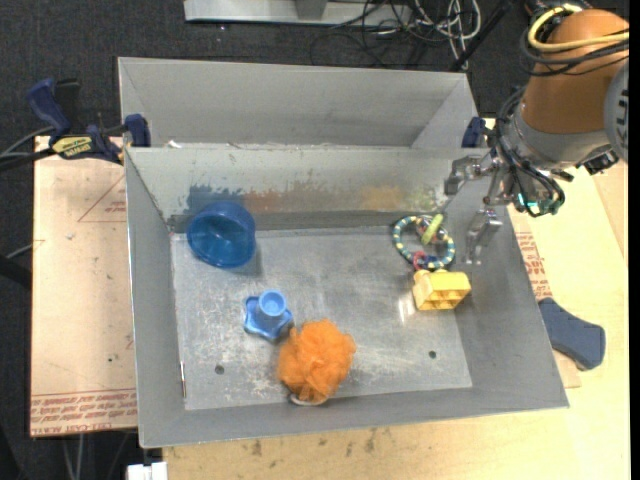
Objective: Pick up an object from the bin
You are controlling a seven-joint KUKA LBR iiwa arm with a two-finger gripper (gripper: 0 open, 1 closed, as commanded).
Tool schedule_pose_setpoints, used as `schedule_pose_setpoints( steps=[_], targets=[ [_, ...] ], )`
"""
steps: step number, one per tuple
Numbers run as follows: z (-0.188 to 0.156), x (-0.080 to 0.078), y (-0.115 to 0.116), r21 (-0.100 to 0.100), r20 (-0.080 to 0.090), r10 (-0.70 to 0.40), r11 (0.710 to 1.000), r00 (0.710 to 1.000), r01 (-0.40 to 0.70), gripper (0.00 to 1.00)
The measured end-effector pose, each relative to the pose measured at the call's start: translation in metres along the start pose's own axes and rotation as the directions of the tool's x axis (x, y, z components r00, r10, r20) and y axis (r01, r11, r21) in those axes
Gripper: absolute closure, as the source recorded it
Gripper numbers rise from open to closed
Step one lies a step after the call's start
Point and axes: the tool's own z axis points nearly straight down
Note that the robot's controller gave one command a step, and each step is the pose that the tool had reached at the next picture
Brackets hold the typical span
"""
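The gripper [468, 220], spread and empty, hangs just beyond the yellow block [441, 290]; a coloured ring [422, 241] lies just beyond that block too.

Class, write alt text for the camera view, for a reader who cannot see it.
The hand hangs at the right of the bin, by a beaded ring and yellow block. A blue cup, blue spool and orange pouf lie further left.

The arm [575, 68] is running off the right edge; the orange pouf [316, 356] is covering most of a pale thing [300, 400].
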Motion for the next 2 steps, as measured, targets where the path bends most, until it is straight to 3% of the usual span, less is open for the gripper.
schedule_pose_setpoints(
  steps=[1, 2],
  targets=[
    [-0.005, -0.002, 0.0, 0.001, 0.007, -0.002, 1.0, 1.0, 0.002, 0.0],
    [0.048, 0.009, -0.003, 0.003, 0.011, -0.084, 0.996, 0.996, 0.084, 0.0]
  ],
)
